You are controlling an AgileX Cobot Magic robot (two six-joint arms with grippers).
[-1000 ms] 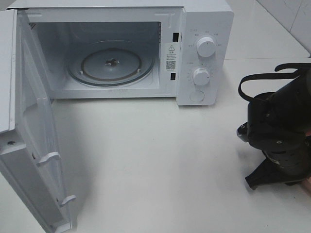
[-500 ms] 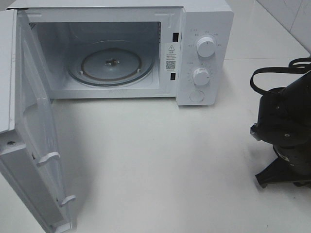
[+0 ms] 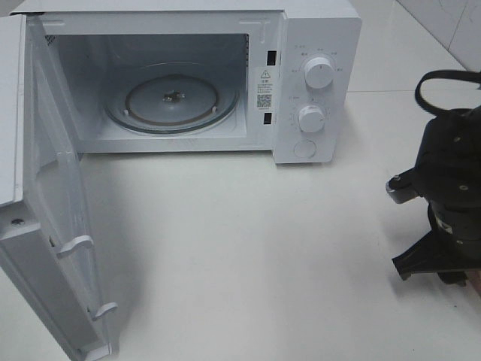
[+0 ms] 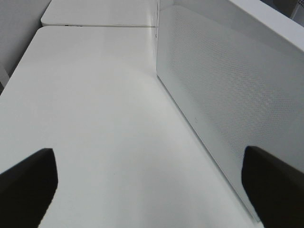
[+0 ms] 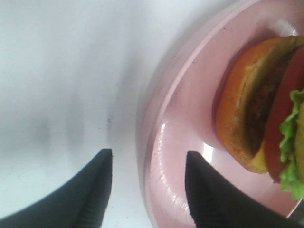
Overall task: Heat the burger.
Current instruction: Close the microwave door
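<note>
Rim first: your right pincer (image 5: pixel 145 183) stands part open astride the edge of the pink round plate (image 5: pixel 185 142), holding nothing; set one finger under the lip before you close. On that plate, lying on its side, is the round burger (image 5: pixel 259 109) with its golden bun, tomato and lettuce. Your left pincer (image 4: pixel 152 183) hangs wide open and empty. Across the smooth white table (image 3: pixel 248 248), the white microwave (image 3: pixel 316 90) waits with its door (image 3: pixel 52 226) swung wide.

We see a white, glossy tabletop (image 3: pixel 248 248) filling most of the scene under soft, even light. At its far right, a white tiled wall (image 3: pixel 451 30) rises, and in the left wrist view a second white tabletop (image 4: pixel 99 14) adjoins beyond a seam.
</note>
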